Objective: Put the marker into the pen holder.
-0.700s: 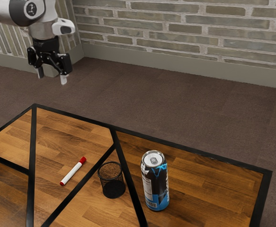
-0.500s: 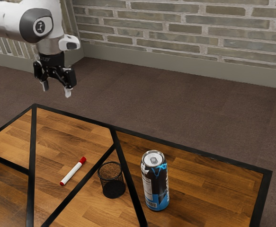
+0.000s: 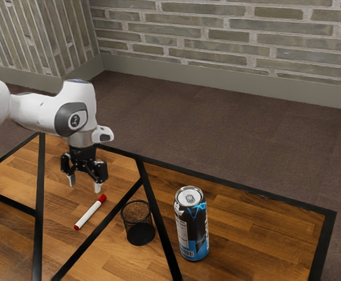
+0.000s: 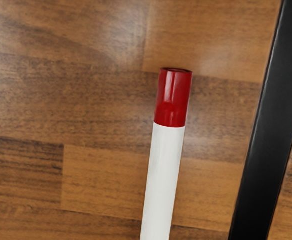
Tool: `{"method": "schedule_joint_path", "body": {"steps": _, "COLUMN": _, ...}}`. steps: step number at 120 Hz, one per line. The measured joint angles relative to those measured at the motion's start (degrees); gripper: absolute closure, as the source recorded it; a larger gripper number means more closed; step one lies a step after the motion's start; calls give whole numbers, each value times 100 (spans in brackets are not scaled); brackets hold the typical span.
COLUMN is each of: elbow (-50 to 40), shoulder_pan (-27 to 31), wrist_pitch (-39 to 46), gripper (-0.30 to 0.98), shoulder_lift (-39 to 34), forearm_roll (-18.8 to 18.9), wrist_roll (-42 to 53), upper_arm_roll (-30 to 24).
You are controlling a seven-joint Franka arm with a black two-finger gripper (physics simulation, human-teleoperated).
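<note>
Hovering above the wooden counter (image 3: 264, 213), the tool (image 3: 84, 185) has its two fingers (image 3: 97, 188) spread apart. Below it, the white marker (image 3: 88, 215) with red ends lies on the wood, outside the black pen holder (image 3: 139, 232), which stands upright between marker and drink can (image 3: 192, 228).

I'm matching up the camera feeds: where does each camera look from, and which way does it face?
Exterior view: from the arm's side, angled down across the table at the marker, pen holder and can; my arm enters from the exterior view's left, with its open gripper above the table.
Wrist view: on my hand, facing down at the marker's red cap and white barrel.
Shared: the marker, wooden tabletop and a black strip.
</note>
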Motion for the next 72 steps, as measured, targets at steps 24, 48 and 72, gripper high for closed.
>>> {"method": "schedule_joint_path", "body": {"steps": 24, "elbow": -104, "shoulder_pan": 2, "wrist_pitch": 566, "gripper": 0, "shoulder_lift": 382, "forearm_roll": -131, "wrist_roll": -66, "upper_arm_roll": 6}}
{"method": "schedule_joint_path", "body": {"steps": 48, "elbow": -353, "shoulder_pan": 2, "wrist_pitch": 1055, "gripper": 1, "shoulder_lift": 511, "forearm_roll": -127, "wrist_roll": -86, "upper_arm_roll": 7}}
{"method": "schedule_joint_path", "body": {"steps": 72, "elbow": -344, "shoulder_pan": 2, "wrist_pitch": 1352, "gripper": 1, "shoulder_lift": 672, "forearm_roll": -104, "wrist_roll": -89, "upper_arm_roll": 13}}
